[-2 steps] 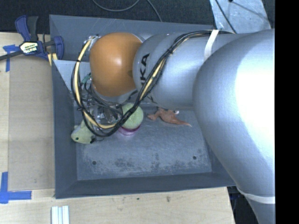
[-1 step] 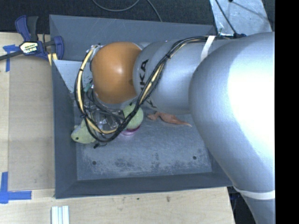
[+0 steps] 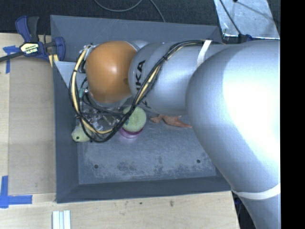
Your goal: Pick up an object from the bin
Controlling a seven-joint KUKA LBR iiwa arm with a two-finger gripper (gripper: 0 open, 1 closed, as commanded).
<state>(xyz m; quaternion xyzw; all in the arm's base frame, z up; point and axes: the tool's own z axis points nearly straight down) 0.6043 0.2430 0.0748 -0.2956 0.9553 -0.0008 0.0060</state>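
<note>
By the bin's (image 3: 64, 142) left wall, jaws (state untellable) between yellow-green toy (image 3: 79, 136) and green ball (image 3: 137, 119); open floor (image 3: 157, 159) beyond.

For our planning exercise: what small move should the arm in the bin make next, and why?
Probably a short straight lift: the gripper is low at the bin's left side, between a yellow lump and a green ball, and the wrist hides any grasp.
</note>
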